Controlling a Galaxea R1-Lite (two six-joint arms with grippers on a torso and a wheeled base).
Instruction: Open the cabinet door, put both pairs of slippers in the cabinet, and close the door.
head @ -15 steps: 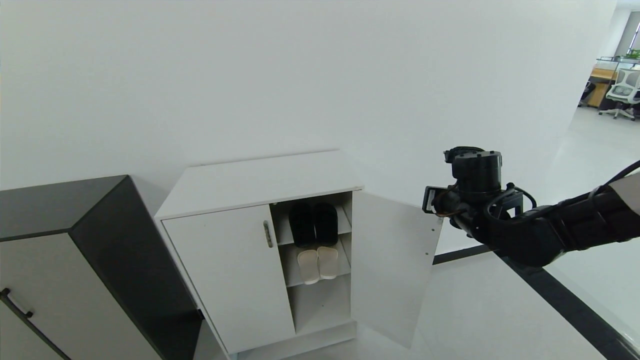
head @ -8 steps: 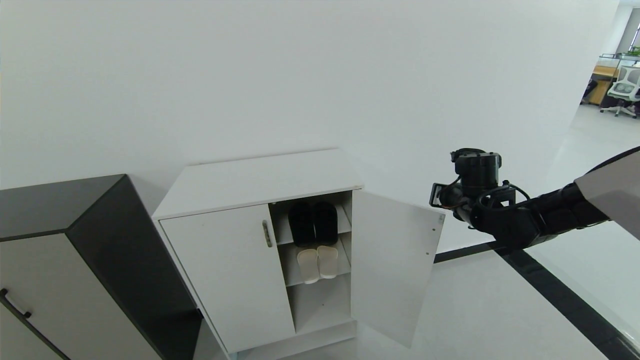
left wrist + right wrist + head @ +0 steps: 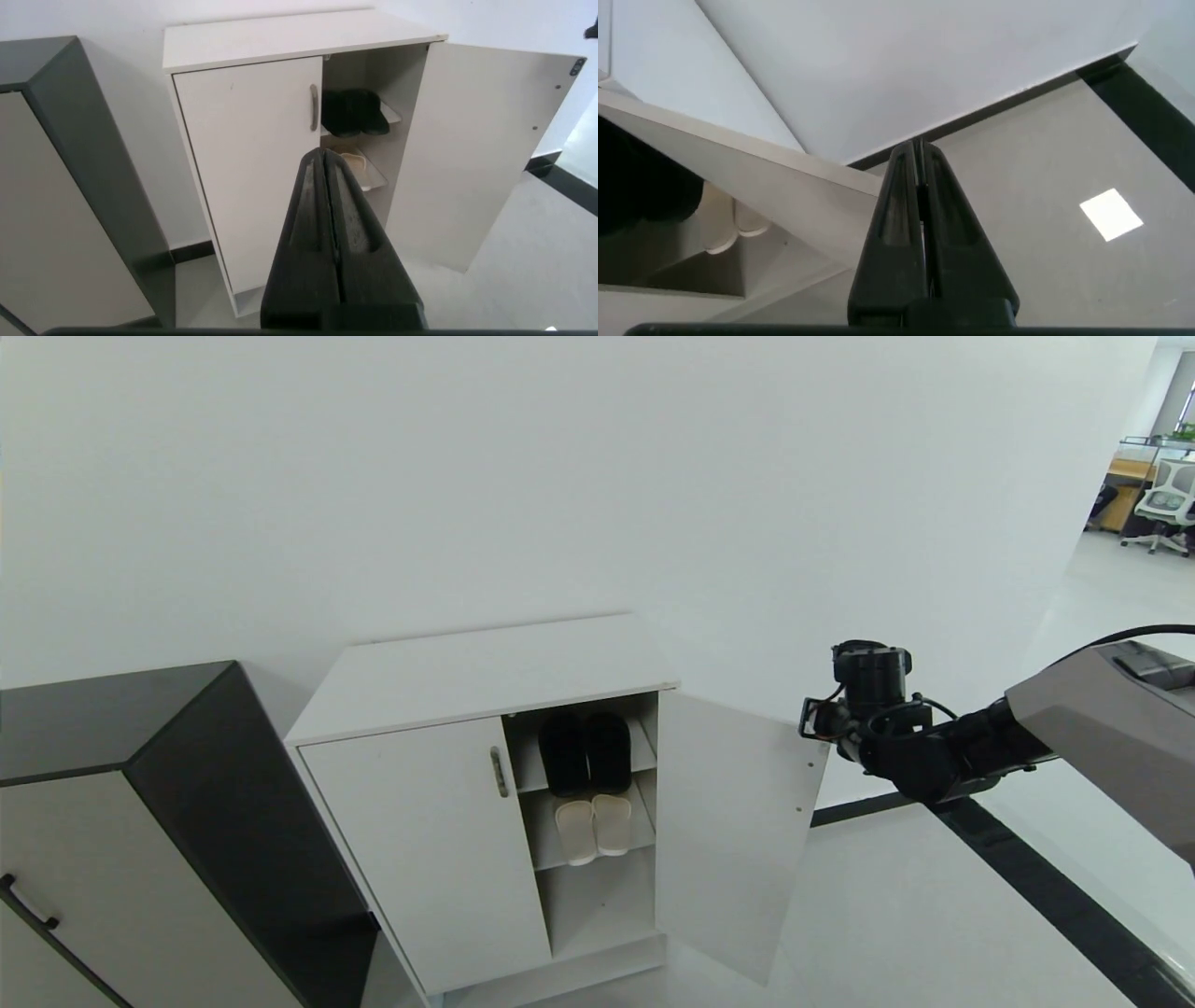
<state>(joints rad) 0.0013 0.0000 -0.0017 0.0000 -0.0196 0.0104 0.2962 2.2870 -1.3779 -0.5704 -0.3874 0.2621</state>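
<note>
While the right door (image 3: 738,821) of the white cabinet (image 3: 485,672) stands swung wide, both pairs sit inside: black slippers (image 3: 585,753) on the top shelf, white slippers (image 3: 593,828) on the shelf below. The left door (image 3: 429,859) is closed. The right gripper (image 3: 920,149), fingers pressed together and empty, hangs by the open door's top outer corner; contact can't be judged. The left gripper (image 3: 324,159), likewise closed on nothing, faces the cabinet front. A dark cabinet (image 3: 112,728) stands just left.

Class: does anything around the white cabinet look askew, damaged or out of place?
Nothing stands out. The black slippers and white slippers lie paired and straight on shelves in the cabinet; its right door simply stands open, not yet closed.
</note>
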